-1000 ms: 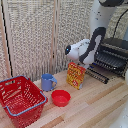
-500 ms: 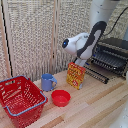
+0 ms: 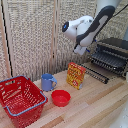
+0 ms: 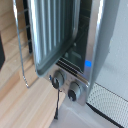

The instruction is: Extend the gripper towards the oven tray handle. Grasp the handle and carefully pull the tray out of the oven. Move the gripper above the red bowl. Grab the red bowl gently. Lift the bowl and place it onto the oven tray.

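Exterior view bright, evenly lit — warm indoor light, no hard glare. Soft short shadows lay on wooden table (image 3: 95,107) beside red bowl (image 3: 61,97) and red basket (image 3: 20,100). Picture coarse, low in detail; white arm (image 3: 87,30) smeared by motion blur, edges soft. Oven (image 3: 111,56) interior dark, bars hard to separate. Wrist view dimmer, strongly blurred throughout — pale streaky reflections on tilted glass door (image 4: 52,37), small blue light (image 4: 87,64) glowing on oven front, knobs (image 4: 67,85) out of focus.
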You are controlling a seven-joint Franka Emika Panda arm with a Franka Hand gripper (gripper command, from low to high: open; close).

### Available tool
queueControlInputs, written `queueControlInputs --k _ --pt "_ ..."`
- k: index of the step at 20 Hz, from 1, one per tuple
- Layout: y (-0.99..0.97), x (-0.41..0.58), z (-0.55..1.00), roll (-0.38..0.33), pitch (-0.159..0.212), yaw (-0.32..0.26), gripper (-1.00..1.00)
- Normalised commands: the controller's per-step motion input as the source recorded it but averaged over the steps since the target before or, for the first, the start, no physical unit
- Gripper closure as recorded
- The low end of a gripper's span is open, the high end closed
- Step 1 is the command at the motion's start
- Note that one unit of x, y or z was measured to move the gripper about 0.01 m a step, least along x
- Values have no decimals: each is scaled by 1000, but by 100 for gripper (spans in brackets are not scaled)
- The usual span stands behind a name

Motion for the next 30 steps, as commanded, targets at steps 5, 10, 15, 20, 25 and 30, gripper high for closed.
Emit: queueControlInputs --k 5,10,15,20,25,30 --pt "337 -137 509 206 -26 -174 -100" --pt "362 -97 481 204 -51 -205 -100" --pt "410 -96 358 194 -58 -211 -100" --pt "523 -64 115 173 -36 -186 -100" --pt "564 -14 1 172 -7 -162 -100" --pt "561 -33 -224 215 64 -91 -100"
